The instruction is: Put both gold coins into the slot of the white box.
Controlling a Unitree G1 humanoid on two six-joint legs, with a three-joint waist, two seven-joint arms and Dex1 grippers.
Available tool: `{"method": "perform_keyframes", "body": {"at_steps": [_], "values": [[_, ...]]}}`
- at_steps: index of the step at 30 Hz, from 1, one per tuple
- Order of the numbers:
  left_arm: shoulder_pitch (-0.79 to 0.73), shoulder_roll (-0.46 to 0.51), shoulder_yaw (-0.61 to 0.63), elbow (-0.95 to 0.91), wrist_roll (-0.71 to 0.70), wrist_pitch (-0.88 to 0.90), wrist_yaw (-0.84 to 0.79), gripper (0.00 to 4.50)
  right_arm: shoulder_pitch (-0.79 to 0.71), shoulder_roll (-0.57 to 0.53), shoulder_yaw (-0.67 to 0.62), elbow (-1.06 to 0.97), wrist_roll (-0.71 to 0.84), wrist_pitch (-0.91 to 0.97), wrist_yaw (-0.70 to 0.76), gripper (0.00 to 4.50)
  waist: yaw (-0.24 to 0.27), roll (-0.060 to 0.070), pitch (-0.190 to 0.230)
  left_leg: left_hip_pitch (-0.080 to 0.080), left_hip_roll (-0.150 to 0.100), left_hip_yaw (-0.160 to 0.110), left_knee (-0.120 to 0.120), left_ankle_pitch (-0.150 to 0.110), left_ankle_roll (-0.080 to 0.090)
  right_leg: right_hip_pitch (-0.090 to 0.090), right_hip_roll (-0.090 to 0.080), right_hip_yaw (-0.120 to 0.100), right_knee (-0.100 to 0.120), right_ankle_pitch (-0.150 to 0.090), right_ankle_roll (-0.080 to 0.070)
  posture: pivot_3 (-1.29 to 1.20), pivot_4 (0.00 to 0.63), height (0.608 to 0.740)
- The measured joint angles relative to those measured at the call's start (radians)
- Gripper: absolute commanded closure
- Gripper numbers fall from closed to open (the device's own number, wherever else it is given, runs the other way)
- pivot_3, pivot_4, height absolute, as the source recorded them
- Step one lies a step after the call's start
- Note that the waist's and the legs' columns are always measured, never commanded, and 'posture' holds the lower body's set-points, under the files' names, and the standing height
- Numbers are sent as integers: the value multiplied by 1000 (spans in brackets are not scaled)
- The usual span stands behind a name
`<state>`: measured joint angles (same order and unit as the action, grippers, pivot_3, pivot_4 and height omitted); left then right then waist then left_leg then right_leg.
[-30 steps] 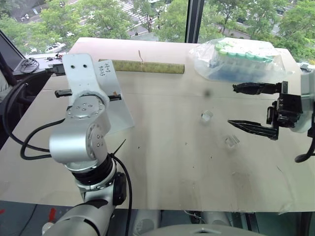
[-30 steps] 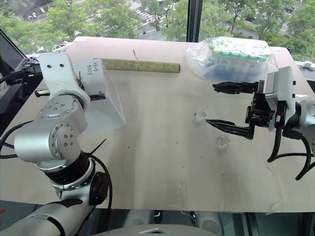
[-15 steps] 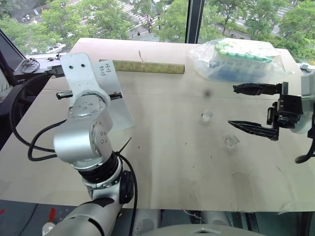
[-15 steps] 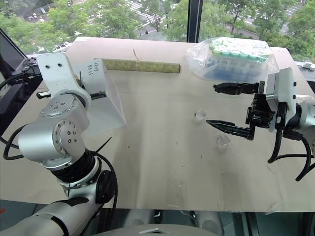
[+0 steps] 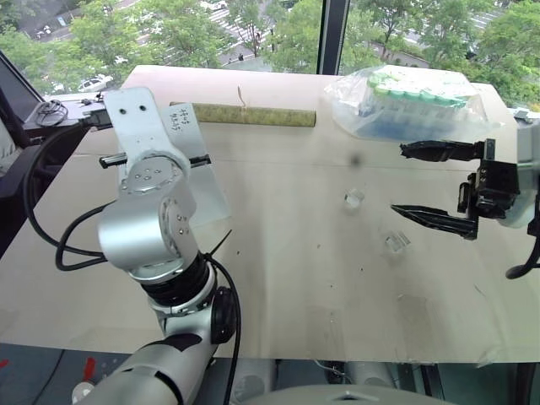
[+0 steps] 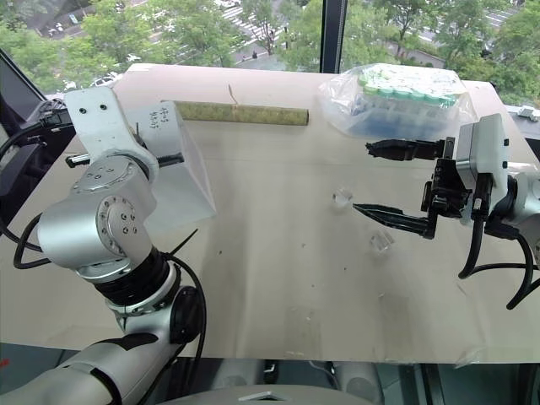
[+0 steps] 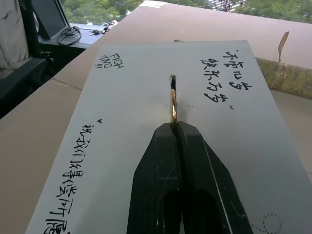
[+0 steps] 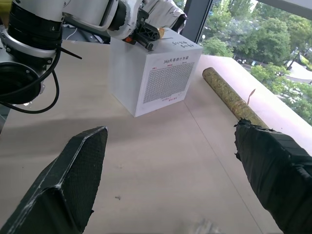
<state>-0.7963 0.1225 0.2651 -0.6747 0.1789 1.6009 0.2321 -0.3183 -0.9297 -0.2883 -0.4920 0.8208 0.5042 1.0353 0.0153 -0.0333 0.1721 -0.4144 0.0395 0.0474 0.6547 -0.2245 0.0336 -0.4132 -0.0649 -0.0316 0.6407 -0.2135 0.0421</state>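
1. The table [image 5: 337, 287] is carrying the same layout as a second ago: the white box [image 7: 122, 122] at the left, a bag of tubes [image 5: 405, 101] at the back right, a rolled mat [image 5: 245, 114] along the far edge, and two small clear holders [image 5: 354, 198] sitting near the middle.
2. The left arm is shifting its elbow and upper links between the earlier pictures and now, while its wrist is staying over the box; this looks like fine alignment rather than travel.
3. The right gripper [image 5: 434, 186] is hanging wide open and empty above the table's right side, unmoved.
4. The left gripper [image 7: 176, 127] is pinched tight on a gold coin [image 7: 172, 108], held on edge.
5. The coin is standing in line with the slot [image 7: 172, 80], its far edge seemingly entering it, though contact is hard to confirm.
6. I cannot make out the second coin; it may already be inside.
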Motion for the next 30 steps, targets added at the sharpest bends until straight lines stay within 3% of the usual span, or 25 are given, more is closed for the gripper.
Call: {"method": "perform_keyframes", "body": {"at_steps": [1, 4, 11, 14, 17, 23, 30], "values": [[-1, -5, 1, 0, 7, -1, -2, 4500, 0, 0, 0, 1, -1, -1, 3, 47, 0, 0, 0, 0, 0, 0, 0, 0, 0, 0, 0, 0, 0, 0, 0, 0, 150, 740], [-4, -15, 1, 0, 27, -3, -6, 3829, 1, 0, 0, 2, -2, -3, 7, 0, 0, 0, 0, 0, 0, 0, 0, 0, 0, 0, 0, 0, 0, 0, 0, 0, 150, 740], [-5, -15, 2, -11, 53, -2, -34, 719, 31, 0, -7, 8, -16, -8, 25, 0, 1, 0, -1, 0, 0, 0, 0, 0, 0, 0, 0, 0, 0, 0, 0, 0, 150, 740], [4, 18, -8, -37, -12, 5, -130, 719, 57, 0, -7, -2, -19, -7, 19, 0, 0, 0, 0, -1, 0, 0, 0, 0, 0, 0, 0, 0, 0, 0, 0, 0, 150, 740], [94, 108, -30, -104, -192, -132, -377, 719, 107, -3, -35, -37, -25, 20, -31, 0, -1, 0, 0, -1, 1, 0, -1, 0, 0, -1, -1, 0, 0, 0, 0, 0, 150, 740], [343, 150, 81, -191, -553, -338, -786, 719, 420, 0, -147, -172, -77, 65, -90, 0, 1, 0, 0, -1, 1, 1, -1, 0, 0, -1, -1, -1, -1, -2, -3, 0, 150, 740], [593, 285, 165, -135, -717, -461, -963, 719, 718, 93, -316, -233, -146, 56, -103, 0, -1, 0, -2, 1, 1, 0, 3, 0, 0, 1, 0, 0, 0, -5, 0, 0, 150, 740]]}}
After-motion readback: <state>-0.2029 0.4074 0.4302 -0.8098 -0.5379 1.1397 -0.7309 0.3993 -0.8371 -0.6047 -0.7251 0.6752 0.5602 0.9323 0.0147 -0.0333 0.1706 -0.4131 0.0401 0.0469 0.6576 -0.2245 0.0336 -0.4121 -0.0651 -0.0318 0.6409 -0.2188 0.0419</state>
